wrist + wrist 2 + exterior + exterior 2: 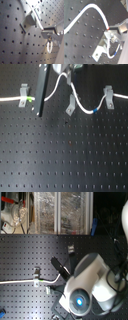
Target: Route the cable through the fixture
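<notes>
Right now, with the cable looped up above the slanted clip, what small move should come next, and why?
Probably a short lowering of the cable toward the slanted fixture. In the first exterior view the cord already sits in both upright clips but arches above the middle one. The fingers have the cable pinched between them.

you see the white arm [92, 287] filling the lower right of the second exterior view, over the black perforated tabletop [20, 254]. the cable [20, 282] runs from the left edge through an upright clip [36, 277] towards centre.
</notes>
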